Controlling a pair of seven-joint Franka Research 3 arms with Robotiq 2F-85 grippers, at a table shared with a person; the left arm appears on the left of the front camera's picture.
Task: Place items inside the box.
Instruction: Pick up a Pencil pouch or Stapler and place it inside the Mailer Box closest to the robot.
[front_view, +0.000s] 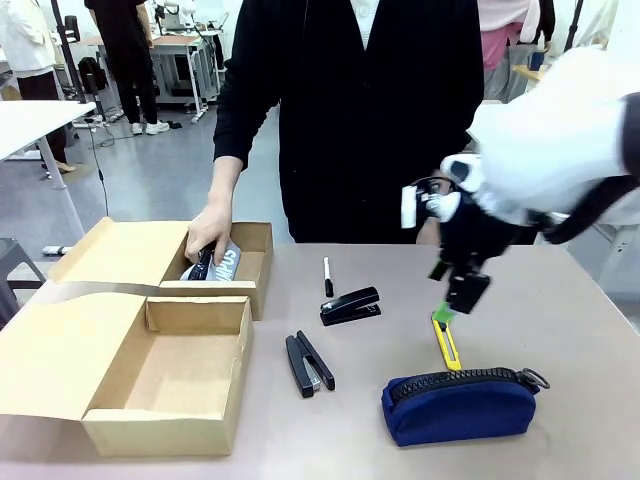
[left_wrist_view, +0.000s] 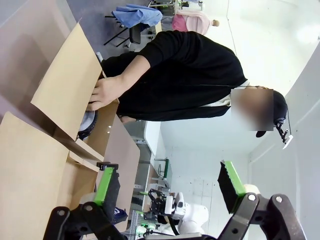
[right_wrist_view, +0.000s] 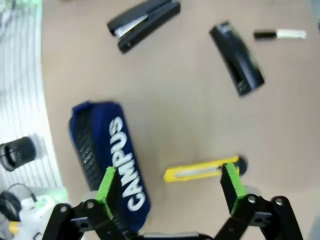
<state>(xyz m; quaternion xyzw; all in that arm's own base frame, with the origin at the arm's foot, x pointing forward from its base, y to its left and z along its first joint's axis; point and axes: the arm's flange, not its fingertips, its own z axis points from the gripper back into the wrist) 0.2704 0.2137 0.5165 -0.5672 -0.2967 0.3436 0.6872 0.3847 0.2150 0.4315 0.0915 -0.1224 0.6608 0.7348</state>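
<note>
Smaller tan carton (front_view: 125, 252) — dark lettered pouch (front_view: 224, 266) inside.

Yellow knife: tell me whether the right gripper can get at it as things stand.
Probably yes. The right gripper hangs open just above the knife, with nothing between them. The pouch lies close beside the knife but apart.

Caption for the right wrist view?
Open right gripper hovers above the yellow utility knife beside the navy pouch; two black staplers and a marker lie beyond.
</note>
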